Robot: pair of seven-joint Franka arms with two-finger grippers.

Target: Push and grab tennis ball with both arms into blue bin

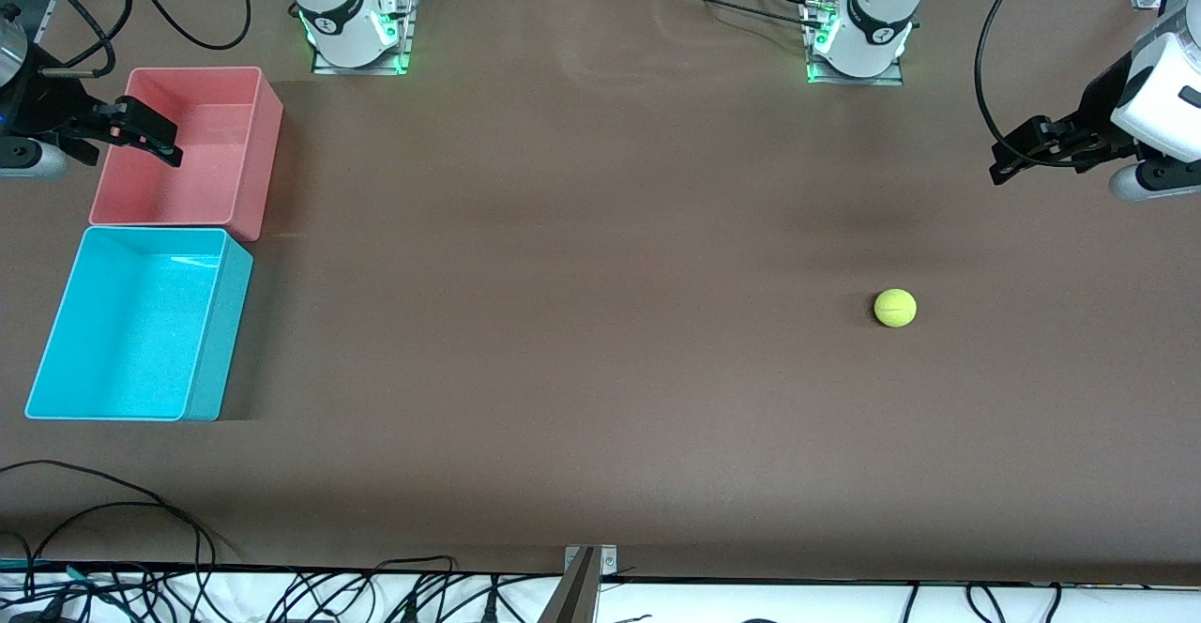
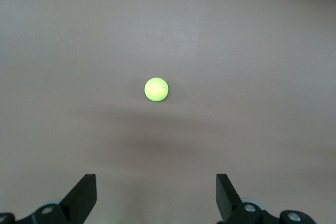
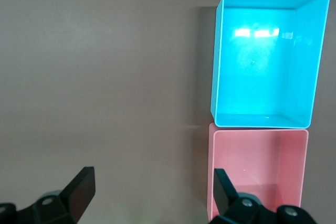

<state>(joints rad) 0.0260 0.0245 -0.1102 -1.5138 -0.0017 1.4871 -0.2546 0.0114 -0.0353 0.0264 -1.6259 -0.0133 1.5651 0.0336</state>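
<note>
The tennis ball (image 1: 895, 308) is small and yellow-green and lies alone on the brown table toward the left arm's end. In the left wrist view the tennis ball (image 2: 156, 88) rests well apart from the tips of my left gripper (image 2: 156, 182). My left gripper (image 1: 1015, 154) hangs open and empty above the table's left-arm end. The blue bin (image 1: 220, 341) stands empty at the right arm's end. It also shows as the blue bin (image 3: 262, 66) in the right wrist view. My right gripper (image 1: 155, 130) is open and empty in the air over the pink bin's edge, and its fingertips frame mostly bare table.
A pink-red bin (image 1: 202, 135) of similar size touches the blue bin and lies farther from the front camera; it appears as the pink-red bin (image 3: 257, 166) too. Both arm bases (image 1: 355, 37) (image 1: 858, 41) stand along the table's back edge. Cables lie along the front edge.
</note>
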